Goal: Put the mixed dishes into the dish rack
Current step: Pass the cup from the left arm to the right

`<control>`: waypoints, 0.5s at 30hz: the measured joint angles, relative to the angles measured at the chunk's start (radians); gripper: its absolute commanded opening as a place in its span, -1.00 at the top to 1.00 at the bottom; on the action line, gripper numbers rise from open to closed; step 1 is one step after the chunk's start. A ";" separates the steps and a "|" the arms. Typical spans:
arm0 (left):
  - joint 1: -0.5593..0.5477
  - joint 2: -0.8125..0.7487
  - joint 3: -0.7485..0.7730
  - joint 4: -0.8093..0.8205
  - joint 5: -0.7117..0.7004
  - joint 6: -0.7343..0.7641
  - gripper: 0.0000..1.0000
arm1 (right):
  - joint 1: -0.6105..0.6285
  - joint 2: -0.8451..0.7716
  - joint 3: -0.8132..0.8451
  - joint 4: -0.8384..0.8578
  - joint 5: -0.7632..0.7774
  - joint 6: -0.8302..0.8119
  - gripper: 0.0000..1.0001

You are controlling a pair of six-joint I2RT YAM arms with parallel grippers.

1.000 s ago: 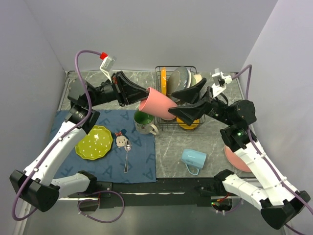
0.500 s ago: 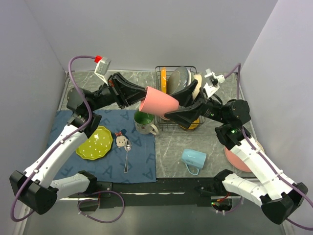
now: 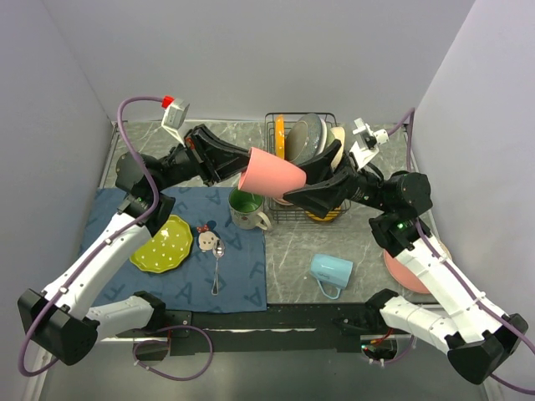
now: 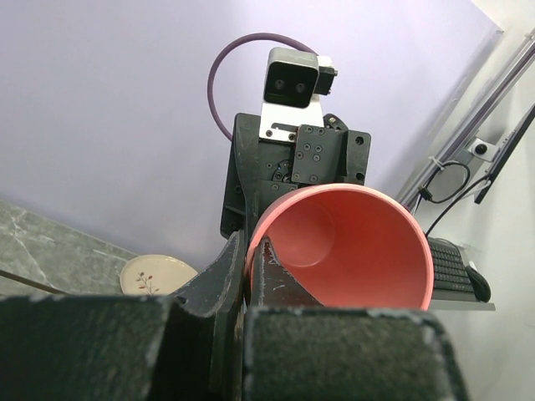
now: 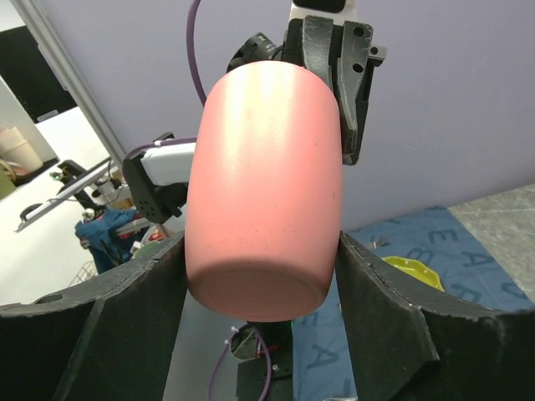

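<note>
Left wrist: L hand [image 4: 248, 255] pinches pink cup [image 4: 351, 238] rim; right wrist: R hand [image 5: 261, 259] apart round base, touching?

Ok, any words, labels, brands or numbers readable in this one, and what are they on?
"A": a pale capital letter, printed more than once on the blue cloth mat, seen in the top view.
Further pale letters on the same mat in the right wrist view: too blurred to read as a word.
The pink cup: no lettering visible.
</note>
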 measured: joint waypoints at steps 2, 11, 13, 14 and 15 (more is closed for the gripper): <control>0.000 0.002 0.000 0.001 0.000 -0.001 0.98 | 0.000 0.000 0.000 -0.002 0.001 -0.001 0.34; -0.002 0.007 -0.002 -0.073 -0.034 0.063 -0.84 | 0.007 -0.018 0.054 -0.163 0.056 -0.062 1.00; -0.002 0.002 -0.002 -0.143 -0.066 0.103 -0.99 | 0.008 -0.024 0.080 -0.220 0.086 -0.086 1.00; -0.002 -0.002 -0.002 -0.182 -0.088 0.125 -0.99 | 0.008 -0.028 0.094 -0.256 0.104 -0.101 1.00; -0.002 -0.008 -0.002 -0.230 -0.116 0.147 -0.94 | 0.008 -0.032 0.111 -0.298 0.127 -0.114 1.00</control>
